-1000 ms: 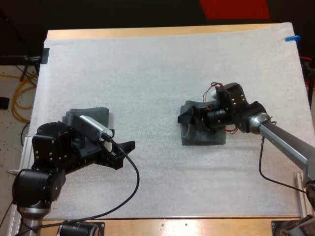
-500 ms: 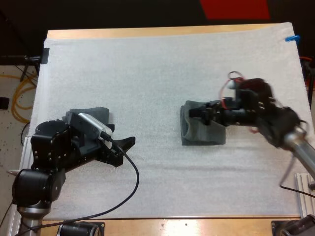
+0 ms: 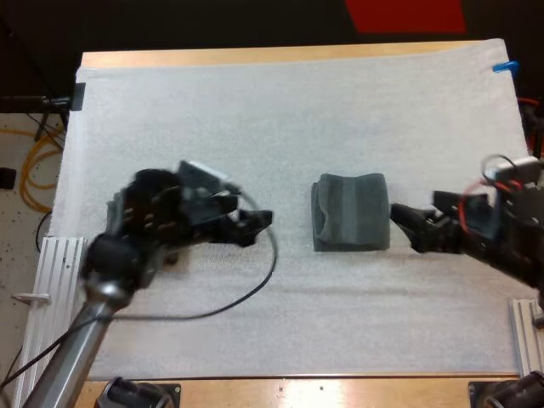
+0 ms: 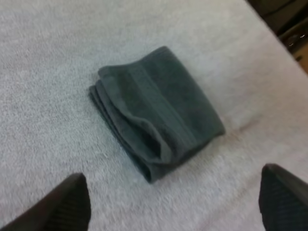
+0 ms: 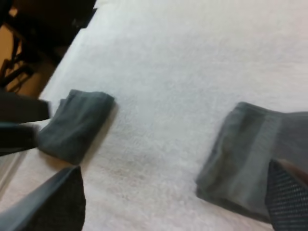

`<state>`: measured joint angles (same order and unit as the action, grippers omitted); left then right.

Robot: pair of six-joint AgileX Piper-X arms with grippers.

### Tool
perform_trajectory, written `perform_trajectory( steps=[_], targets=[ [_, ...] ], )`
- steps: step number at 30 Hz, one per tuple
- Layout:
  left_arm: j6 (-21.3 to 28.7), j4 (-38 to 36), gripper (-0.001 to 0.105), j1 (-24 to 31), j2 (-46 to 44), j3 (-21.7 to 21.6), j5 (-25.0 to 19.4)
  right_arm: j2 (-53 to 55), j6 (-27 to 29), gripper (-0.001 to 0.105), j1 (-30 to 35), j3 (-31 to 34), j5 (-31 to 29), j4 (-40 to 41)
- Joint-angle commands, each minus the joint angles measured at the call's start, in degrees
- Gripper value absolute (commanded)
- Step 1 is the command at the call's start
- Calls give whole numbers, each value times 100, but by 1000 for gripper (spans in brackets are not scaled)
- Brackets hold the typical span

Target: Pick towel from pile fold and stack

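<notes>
From the high view, a folded towel (image 3: pixel 350 212), dark grey-green, lies flat on the white mat (image 3: pixel 255 110) that covers the wooden table (image 3: pixel 255 56), a little right of the mat's middle. The left gripper (image 3: pixel 257 225) reaches in from the left and points at the towel, near it but apart from its left edge. The right gripper (image 3: pixel 404 225) is raised high above the table, to the right of the towel, with its two fingers spread and nothing between them. In the left wrist view, the same towel rests ahead of the gripper on the bare mat, its layered edges facing the camera and one fold bulging loosely at the near corner. The arm's own black fingers (image 4: pixel 62 207) stand wide apart, released and clear of the cloth. In the right wrist view, this arm's own fingers (image 5: pixel 53 202) are likewise spread and grasp nothing. One finger appears over the near corner of the folded towel, though it does not touch. Farther across the mat, well apart from the first, lies a second towel (image 5: pixel 77 125) of the same colour near the mat's edge, with the dark bulk of the other arm just beside it.
</notes>
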<state>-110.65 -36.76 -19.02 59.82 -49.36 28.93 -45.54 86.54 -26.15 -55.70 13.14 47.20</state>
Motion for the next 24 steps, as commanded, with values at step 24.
perform_trajectory(
  steps=[24],
  targets=[
    [-1578, 1347, 70, -582, 4435, -1713, 6, 956, 67, 74, -11, -45, -891, 1477]
  ],
)
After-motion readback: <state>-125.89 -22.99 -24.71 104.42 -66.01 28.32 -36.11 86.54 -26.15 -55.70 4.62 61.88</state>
